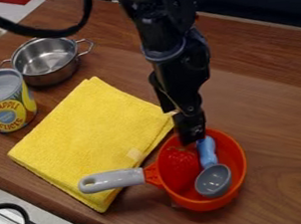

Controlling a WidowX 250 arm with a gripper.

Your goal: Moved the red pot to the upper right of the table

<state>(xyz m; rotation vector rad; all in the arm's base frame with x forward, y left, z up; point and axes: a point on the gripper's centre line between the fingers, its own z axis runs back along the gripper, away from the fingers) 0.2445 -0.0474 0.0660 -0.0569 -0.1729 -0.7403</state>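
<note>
The red pot (236,175), with a grey handle, sits at the lower middle of the wooden table (281,121), its handle pointing left over the edge of the yellow cloth. In it lie a red strawberry-like piece (180,166) and a spoon (214,180) with a grey bowl and blue handle. My gripper (192,136) hangs down at the pot's far rim, above the blue handle's upper end. Whether it holds the rim is hidden by the gripper itself.
A folded yellow cloth (92,139) lies left of the pot. A steel pot (46,61) with two handles and a pineapple can (6,103) stand at the upper left. A dark surface borders the table's far edge.
</note>
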